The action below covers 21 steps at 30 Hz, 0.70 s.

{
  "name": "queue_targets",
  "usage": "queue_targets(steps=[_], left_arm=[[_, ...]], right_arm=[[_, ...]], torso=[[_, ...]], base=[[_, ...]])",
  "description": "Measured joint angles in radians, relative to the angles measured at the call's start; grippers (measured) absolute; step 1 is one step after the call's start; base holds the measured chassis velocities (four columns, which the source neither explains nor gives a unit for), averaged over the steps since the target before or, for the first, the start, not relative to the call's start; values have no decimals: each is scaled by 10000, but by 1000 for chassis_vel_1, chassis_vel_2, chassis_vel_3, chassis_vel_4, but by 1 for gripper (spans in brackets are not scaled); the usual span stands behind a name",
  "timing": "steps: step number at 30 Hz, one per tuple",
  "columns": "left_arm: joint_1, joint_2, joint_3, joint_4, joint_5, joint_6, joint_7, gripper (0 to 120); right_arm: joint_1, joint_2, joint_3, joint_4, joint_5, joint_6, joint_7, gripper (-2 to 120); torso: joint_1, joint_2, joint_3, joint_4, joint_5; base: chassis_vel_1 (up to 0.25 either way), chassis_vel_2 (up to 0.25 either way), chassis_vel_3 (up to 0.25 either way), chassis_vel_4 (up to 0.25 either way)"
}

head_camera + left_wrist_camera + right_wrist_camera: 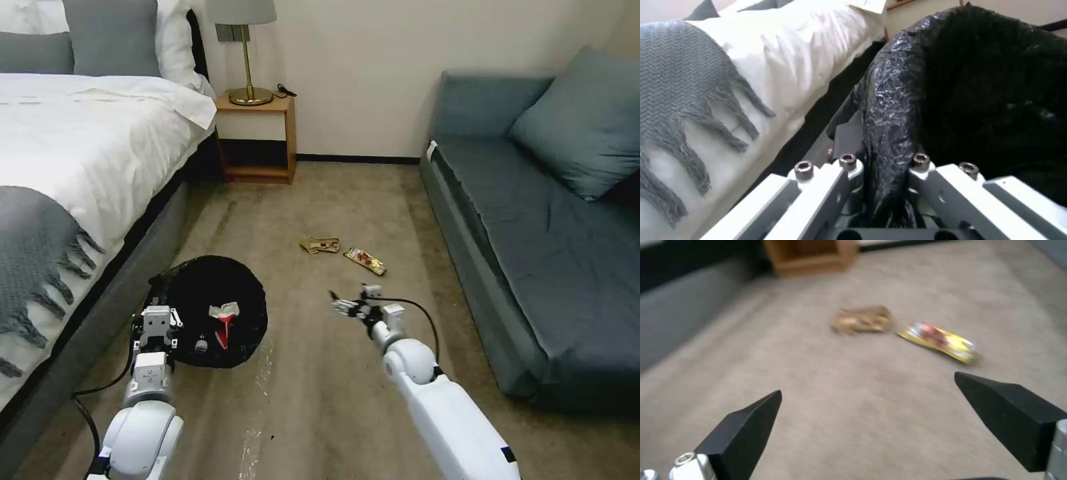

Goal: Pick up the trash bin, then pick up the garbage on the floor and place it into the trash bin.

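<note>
The trash bin [213, 310] is being gripped at its bag-lined rim by the left gripper [156, 327]; beside it, the right gripper [343, 305] is being held spread apart short of the tan wrapper [320, 245] and yellow wrapper [365, 261], their print unreadable.

Soft, even room light fills the head view, with faint shadows under the bed [80, 153] and sofa [533, 220]. The black bag liner [893, 100] glints in the left wrist view; the right wrist view is motion-blurred

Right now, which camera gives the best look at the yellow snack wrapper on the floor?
The right wrist view: the yellow snack wrapper lies large on the carpet ahead of the open right gripper, though blurred. The head view shows it small beside the tan paper wrapper.
</note>
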Motion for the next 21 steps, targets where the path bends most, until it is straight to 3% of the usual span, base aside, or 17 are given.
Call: queue_targets(steps=[6,21], left_arm=[[7,-26,-2,80,222,-109,-26,5],[94,-18,39,-66,593,-352,-40,5]], right_arm=[[107,7,488,-671,-24,-118,259,100],[131,75,679,-798,201,-249,362,100]], torso=[[0,0,0,0,0],[0,0,0,1,0]], base=[[0,0,0,0],[0,0,0,0]])
